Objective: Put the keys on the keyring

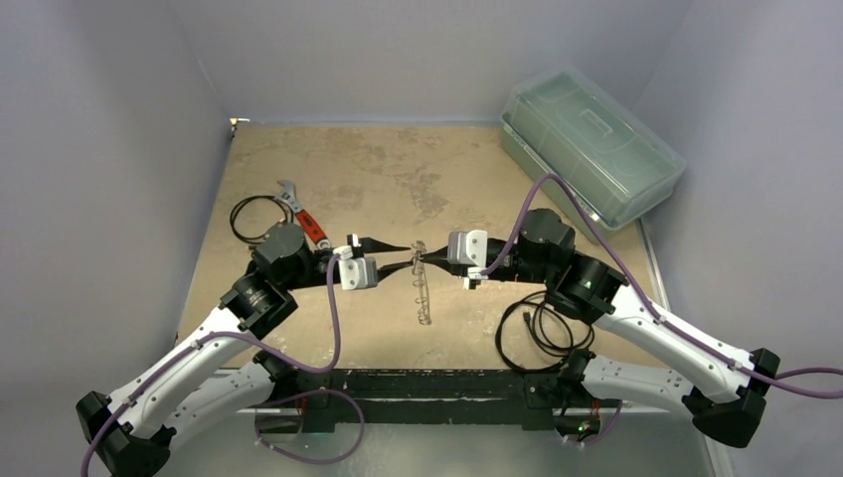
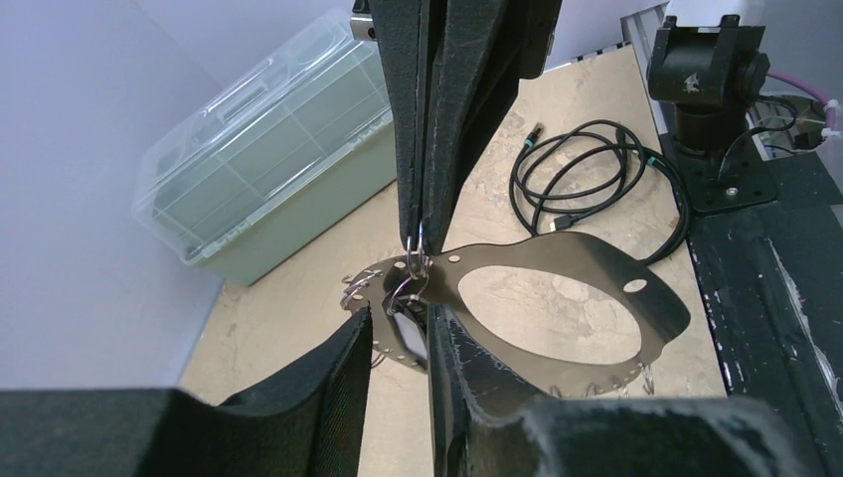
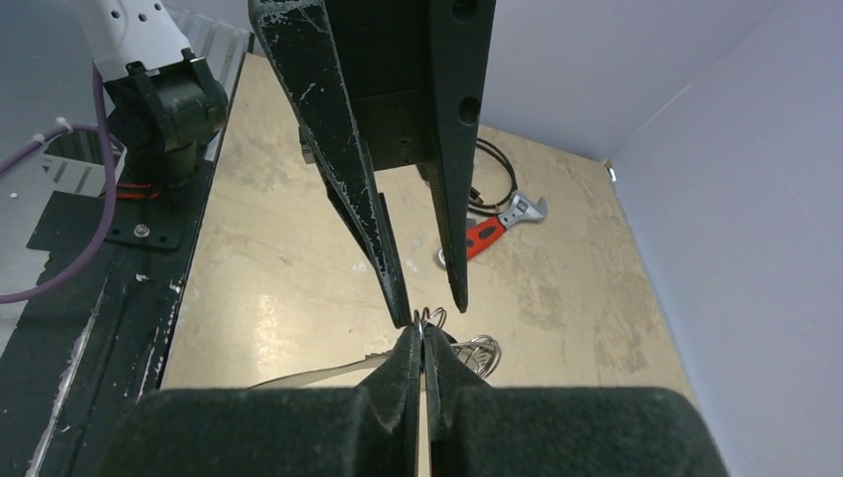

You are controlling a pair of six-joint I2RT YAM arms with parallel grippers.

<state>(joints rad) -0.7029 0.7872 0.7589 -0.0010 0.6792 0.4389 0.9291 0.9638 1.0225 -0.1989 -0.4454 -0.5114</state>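
The keyring point(image 2: 567, 263) is a thin flat silver loop with small holes and little rings along its rim; in the top view point(image 1: 423, 298) it hangs edge-on above the table. My right gripper point(image 1: 427, 248) is shut on a small ring at its top rim, which the right wrist view point(image 3: 421, 333) shows pinched between the pads. A key point(image 2: 410, 336) with a black head hangs from a small ring at that rim. My left gripper point(image 2: 401, 320) is open, with the key in the gap close to its right finger point(image 2: 497, 397). In the right wrist view its spread fingertips point(image 3: 403, 316) meet the rim.
A clear lidded plastic box point(image 1: 591, 144) stands at the back right. A red-handled wrench point(image 1: 303, 214) and a coiled black cable point(image 1: 256, 214) lie at the left. Another black cable point(image 1: 542, 333) lies by the right arm. A black rail point(image 1: 427, 383) runs along the near edge.
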